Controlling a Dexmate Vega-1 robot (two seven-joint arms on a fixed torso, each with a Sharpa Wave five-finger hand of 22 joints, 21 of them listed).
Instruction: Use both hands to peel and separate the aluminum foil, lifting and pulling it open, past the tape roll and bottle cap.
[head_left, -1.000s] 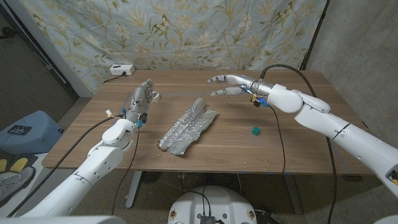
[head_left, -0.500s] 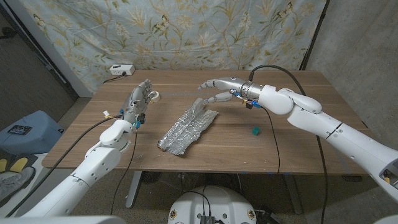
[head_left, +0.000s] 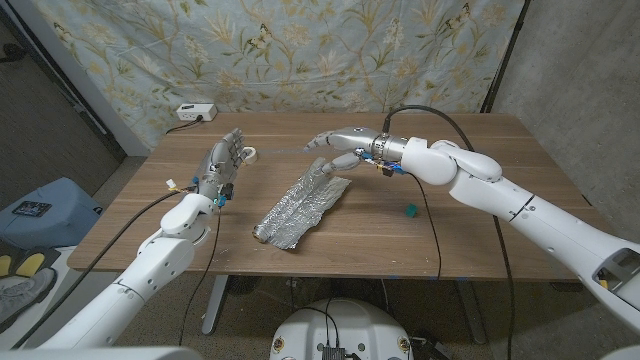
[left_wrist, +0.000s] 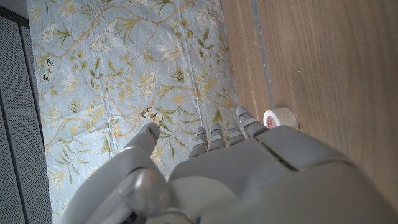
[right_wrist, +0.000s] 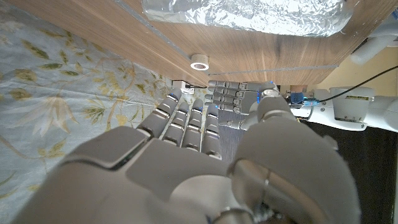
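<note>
My right hand (head_left: 340, 146) has swung in from the right over the past second and now hovers well above the far end of the foil (head_left: 300, 206), fingers spread and slightly curled, holding nothing. My left hand (head_left: 224, 160) has barely moved; it stands near the tape roll (head_left: 247, 154) with fingers straight and apart, also empty. The foil lies crumpled on the table (head_left: 480, 240), between my hands, one end toward the near edge. The small green cap (head_left: 410, 210) sits well apart to the right. I judge the reach further along on one side only: nothing is gripped yet, and my left hand has to close in before any peeling.
</note>
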